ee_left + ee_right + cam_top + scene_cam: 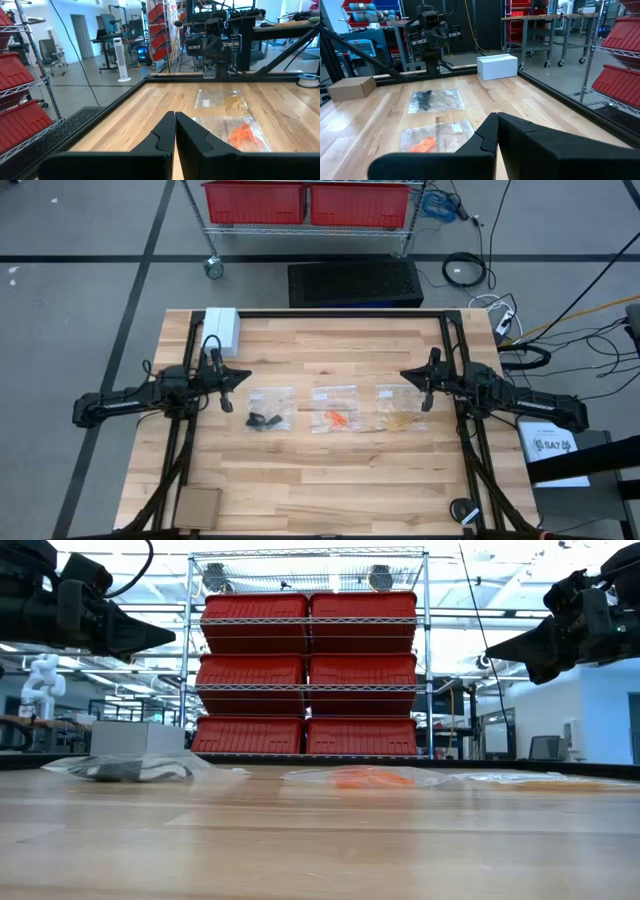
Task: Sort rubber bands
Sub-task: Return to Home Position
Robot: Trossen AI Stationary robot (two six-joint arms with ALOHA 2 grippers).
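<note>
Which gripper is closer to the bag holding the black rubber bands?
Left. The left gripper hangs beside the black-band bag; the right gripper sits beyond the orange-band bag and tan-band bag.

Bright, even overhead lighting, faint soft shadows, glare in low view

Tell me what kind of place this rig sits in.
Most likely a robotics lab or workshop. A wire rack of red bins stands behind the wooden table, loose cables lie on the grey floor, and more workbenches stand beyond.
</note>
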